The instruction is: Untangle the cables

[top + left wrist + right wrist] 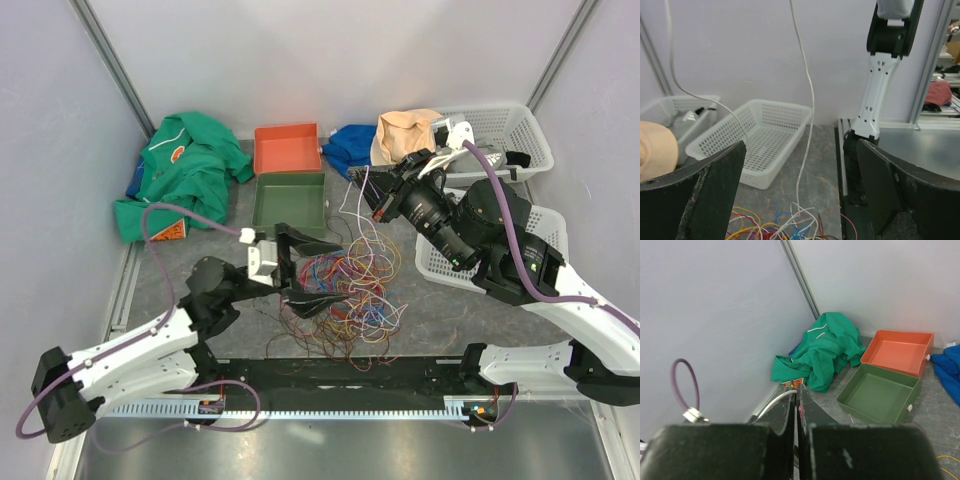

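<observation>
The cables [345, 290] lie as a tangled heap of red, orange, yellow, white, blue and purple strands on the grey table. My left gripper [312, 270] is open and high over the heap's left side, with nothing between its fingers [690, 200]. Part of the heap shows below it [775, 230]. My right gripper [366, 196] is raised behind the heap and shut on a white cable [352, 205]. That cable hangs down to the heap and shows slack in the left wrist view [810, 100]. It leaves the shut fingertips in the right wrist view [775, 402].
A green tray [288, 203] and an orange tray [286, 147] stand behind the heap. Green cloth [185, 170] lies back left, blue cloth [350, 150] and a beige item [405, 135] at the back. White baskets [505, 135] [440, 262] stand right.
</observation>
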